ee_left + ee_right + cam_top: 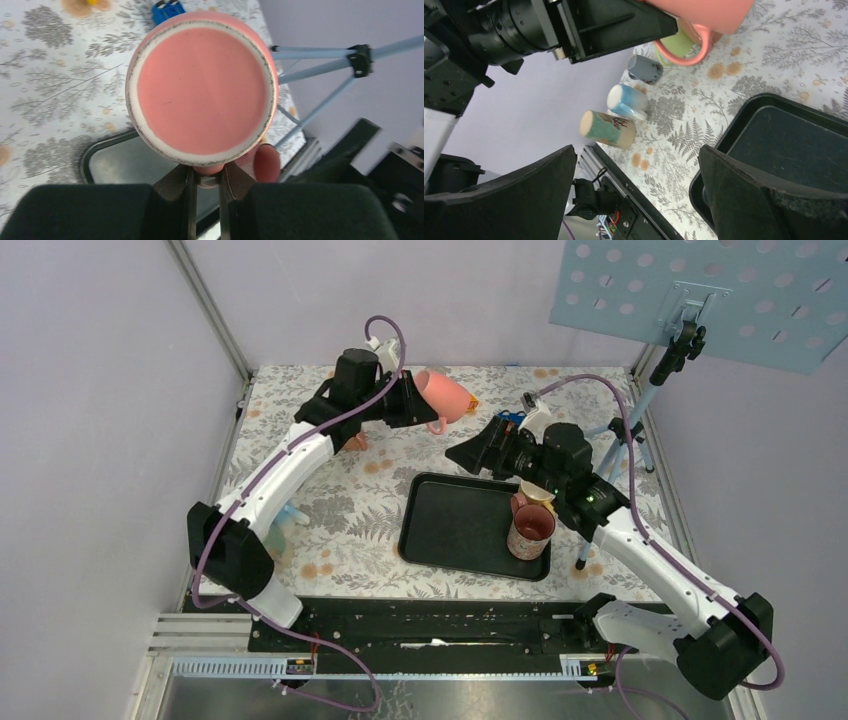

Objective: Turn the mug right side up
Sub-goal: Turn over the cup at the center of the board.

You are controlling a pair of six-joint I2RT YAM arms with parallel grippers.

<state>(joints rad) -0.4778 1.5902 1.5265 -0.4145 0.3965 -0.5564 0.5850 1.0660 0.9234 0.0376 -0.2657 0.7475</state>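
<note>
Rolling the wrist until the mouth of the pink mug (443, 395) faces up, then lowering it squarely so the base lands flat on the bench (340, 510), looks like the sound way to finish; a slow roll suits so slim a pinch. The left fingers (176, 184) are nearly closed on a pink part at the mug's base edge, holding it on its side in the air just beyond the far edge of the tray (450, 530). The left arm (300, 455) reaches forward, its wrist level. The right fingers (524, 200) gape wide and empty just beyond the middle of the tray's far edge.

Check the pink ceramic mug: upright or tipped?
Tipped: the pink ceramic mug lies sideways, held aloft in the left gripper.
</note>
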